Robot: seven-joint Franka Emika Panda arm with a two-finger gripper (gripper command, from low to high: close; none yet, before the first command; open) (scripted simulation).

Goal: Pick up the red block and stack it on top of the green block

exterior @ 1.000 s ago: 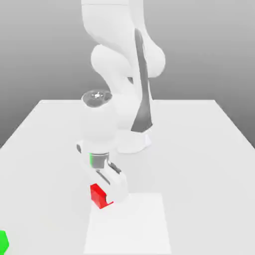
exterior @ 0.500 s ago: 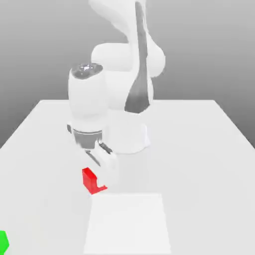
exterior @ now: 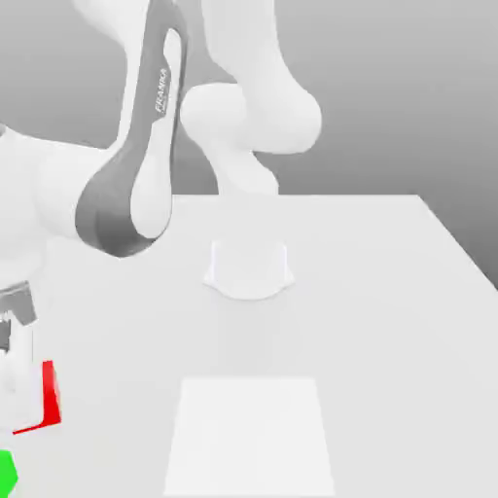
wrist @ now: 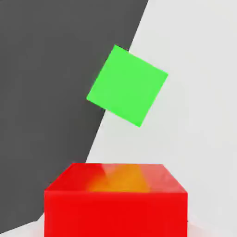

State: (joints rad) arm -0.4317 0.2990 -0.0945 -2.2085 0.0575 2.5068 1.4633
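So the arm is swung way over to the exterior view's left, and the gripper [exterior: 21, 374] is down near the white surface [exterior: 370, 292] with the red block [exterior: 44, 399] pinched in its fingers, lifted clear off the top. The green block [exterior: 6, 473] sits right at the surface's near-left corner, a bit below and beside the red one, not touching it. From the hand view the green block [wrist: 127, 86] sits by the surface edge, beyond the red block [wrist: 115, 203].

Green block [exterior: 5, 472] cut by exterior view's left edge; fingers' state unclear.
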